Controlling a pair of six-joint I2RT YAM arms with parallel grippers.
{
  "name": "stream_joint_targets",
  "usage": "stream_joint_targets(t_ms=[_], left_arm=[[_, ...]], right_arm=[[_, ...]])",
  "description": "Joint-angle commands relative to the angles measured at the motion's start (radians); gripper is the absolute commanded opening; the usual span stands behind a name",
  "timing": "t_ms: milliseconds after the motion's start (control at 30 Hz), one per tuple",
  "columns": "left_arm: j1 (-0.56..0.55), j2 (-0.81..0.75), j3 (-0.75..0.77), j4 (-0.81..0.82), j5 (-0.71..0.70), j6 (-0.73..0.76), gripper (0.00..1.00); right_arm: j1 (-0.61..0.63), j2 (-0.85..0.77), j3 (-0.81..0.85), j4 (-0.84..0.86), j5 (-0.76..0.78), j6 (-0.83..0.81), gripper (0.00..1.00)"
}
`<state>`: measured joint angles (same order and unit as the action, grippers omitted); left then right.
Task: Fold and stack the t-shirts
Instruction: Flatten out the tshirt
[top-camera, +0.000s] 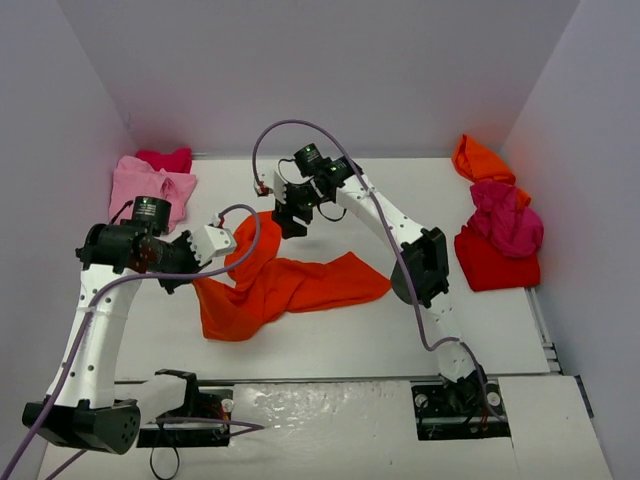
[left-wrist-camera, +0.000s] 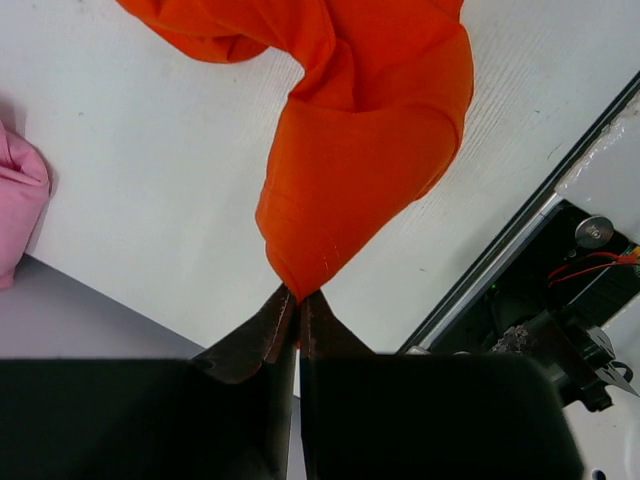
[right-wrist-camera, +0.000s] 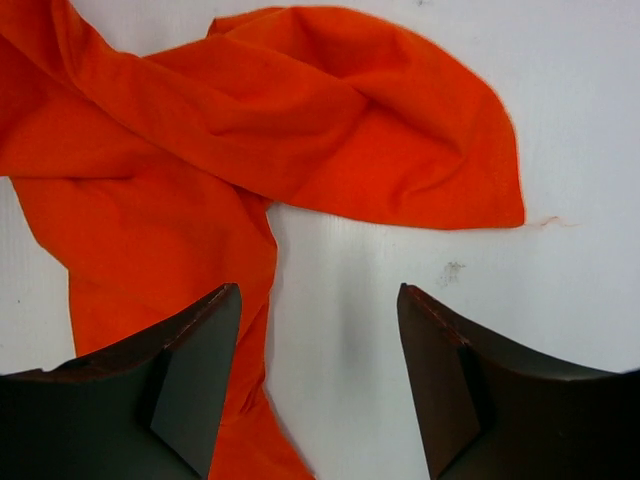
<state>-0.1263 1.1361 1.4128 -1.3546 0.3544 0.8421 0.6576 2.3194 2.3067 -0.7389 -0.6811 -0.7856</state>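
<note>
An orange-red t-shirt (top-camera: 290, 285) lies crumpled and twisted on the white table (top-camera: 400, 330), just to the 9 o'clock side of the centre. One lobe spreads toward 3 o'clock and another sags toward 7 o'clock.

The left gripper (top-camera: 188, 265) sits at the shirt's 9 o'clock edge. In the left wrist view its jaws are pressed together on a pinched point of the fabric, and the cloth fans out from the fingertips (left-wrist-camera: 285, 315) in a hanging fold.

The right gripper (top-camera: 290, 222) hangs over the shirt's 12 o'clock end with its jaws well apart. In the right wrist view there is only bare table and a narrow strip of cloth below the gap. Nothing is gripped, and I cannot tell whether the fingers touch the fabric.

At the table's 10 o'clock corner rests a light pink tee (top-camera: 150, 185) (bunched, not folded). A darker magenta-red tee (top-camera: 165, 158) is touching it on the 12 o'clock side.

Along the 3 o'clock edge are 3 more:
- An orange tee (top-camera: 480, 160) lies toward 2 o'clock.
- A magenta tee (top-camera: 508, 220) lies heaped against it.
- A red tee (top-camera: 495, 262) lies under the magenta one's 6 o'clock side.
</note>
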Motion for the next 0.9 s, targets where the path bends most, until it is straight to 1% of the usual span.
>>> stream_joint_targets(t_ms=[0, 200, 433, 667, 733, 800, 867], left_arm=[[0.026, -0.039, -0.015, -0.115, -0.035, -0.011, 0.0], [0.038, -0.036, -0.002, -0.105, -0.054, -0.008, 0.0], [0.051, -0.053, 0.018, -0.07, -0.026, -0.038, 0.0], [0.051, -0.065, 0.015, -0.072, -0.004, -0.04, 0.0], [0.05, -0.071, 0.011, -0.079, 0.004, -0.038, 0.0], [0.051, -0.076, 0.006, -0.081, 0.011, -0.039, 0.0], [0.051, -0.084, 0.003, -0.081, 0.012, -0.04, 0.0]], right_arm=[[0.037, 0.066, 0.057, -0.019, -0.046, 0.005, 0.6], [0.108, 0.099, 0.016, -0.041, -0.016, -0.035, 0.6], [0.196, 0.14, 0.05, -0.046, 0.036, -0.039, 0.6], [0.237, 0.174, 0.08, -0.045, 0.084, -0.04, 0.6], [0.243, 0.186, 0.083, -0.045, 0.1, -0.04, 0.59], [0.253, 0.192, 0.092, -0.046, 0.123, -0.041, 0.55], [0.263, 0.201, 0.103, -0.043, 0.153, -0.043, 0.54]])
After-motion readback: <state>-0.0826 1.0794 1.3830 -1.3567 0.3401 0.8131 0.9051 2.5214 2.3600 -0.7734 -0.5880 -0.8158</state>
